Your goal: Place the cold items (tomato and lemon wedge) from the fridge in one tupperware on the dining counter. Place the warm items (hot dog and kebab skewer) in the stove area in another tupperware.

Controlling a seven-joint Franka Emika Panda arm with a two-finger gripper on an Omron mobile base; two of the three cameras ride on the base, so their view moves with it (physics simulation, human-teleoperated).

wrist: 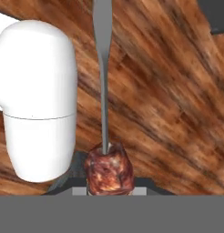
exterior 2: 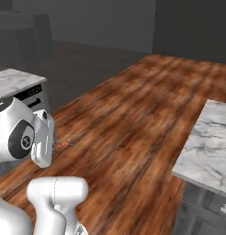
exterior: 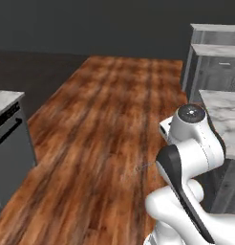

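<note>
At the bottom of the hand view the end effector (wrist: 109, 189) is closed on the kebab skewer (wrist: 108, 170), red-brown chunk between the fingertips, grey stick running up the picture over the wood floor (wrist: 168, 104). Right base view: skewer end pokes out beside the wrist. Marble tabletop (exterior 2: 211, 142) at right, another at far left; no containers visible.

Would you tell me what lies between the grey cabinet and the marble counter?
Only bare wooden floor, seen in the left base view between cabinet and counter.
</note>
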